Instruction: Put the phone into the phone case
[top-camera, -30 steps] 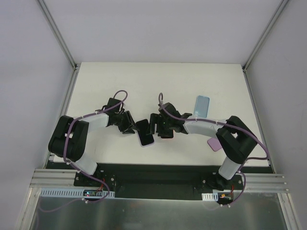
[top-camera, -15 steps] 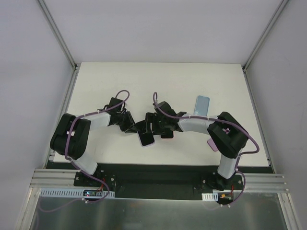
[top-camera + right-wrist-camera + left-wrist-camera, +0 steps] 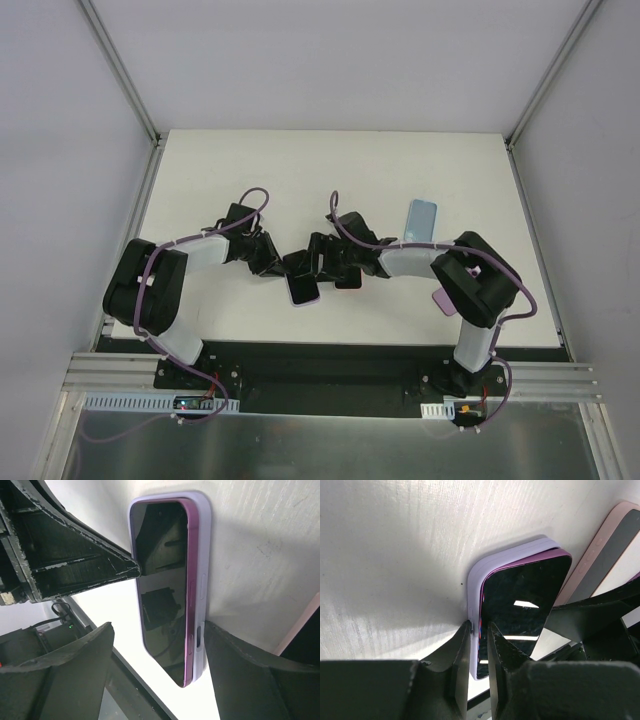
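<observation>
Cam layout: one fixed overhead, two wrist close-ups.
Top external sits high behind the arm bases (image 3: 320,385) and looks down and forward over the whole white table (image 3: 330,170); the phone (image 3: 303,288) is small, mid-frame. Left wrist cam looks along the left gripper (image 3: 479,630), very close and low to the tabletop, with phone and lavender phone case (image 3: 477,575) filling much of the frame. Right wrist cam is equally close and looks past the right gripper (image 3: 159,630) from the opposite side. All three share that phone; each wrist view also catches the other arm's black gripper at the frame edge.
</observation>
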{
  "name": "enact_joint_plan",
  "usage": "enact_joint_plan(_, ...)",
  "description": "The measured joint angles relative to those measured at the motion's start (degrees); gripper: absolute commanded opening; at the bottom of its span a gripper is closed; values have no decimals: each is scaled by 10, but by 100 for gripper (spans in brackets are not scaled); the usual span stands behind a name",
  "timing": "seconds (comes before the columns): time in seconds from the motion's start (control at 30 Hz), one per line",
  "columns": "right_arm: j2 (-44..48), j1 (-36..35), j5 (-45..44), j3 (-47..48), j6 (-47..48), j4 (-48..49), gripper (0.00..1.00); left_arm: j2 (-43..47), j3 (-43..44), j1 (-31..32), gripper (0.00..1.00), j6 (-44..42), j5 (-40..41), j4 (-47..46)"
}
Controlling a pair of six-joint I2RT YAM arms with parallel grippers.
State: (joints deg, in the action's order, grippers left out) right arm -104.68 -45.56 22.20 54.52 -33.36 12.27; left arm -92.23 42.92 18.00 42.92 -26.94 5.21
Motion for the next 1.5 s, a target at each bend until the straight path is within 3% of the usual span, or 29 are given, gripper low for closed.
enact_joint_plan(0.6,-18,15,70,-67,-82,162,68,5,-25,-10,7,5,-30,-39)
enact_joint_plan(0.9,-25,20,80,-87,-105,199,53,4,-33,-12,6,15,-47,-53)
enact_joint_plan(1.2,-26,21,92,-100,-121,229,56,3,-37,-12,7,15,-57,-56)
enact_joint_plan(1.5,-26,22,92,-107,-127,232,37,3,-40,-12,7,15,-61,-62)
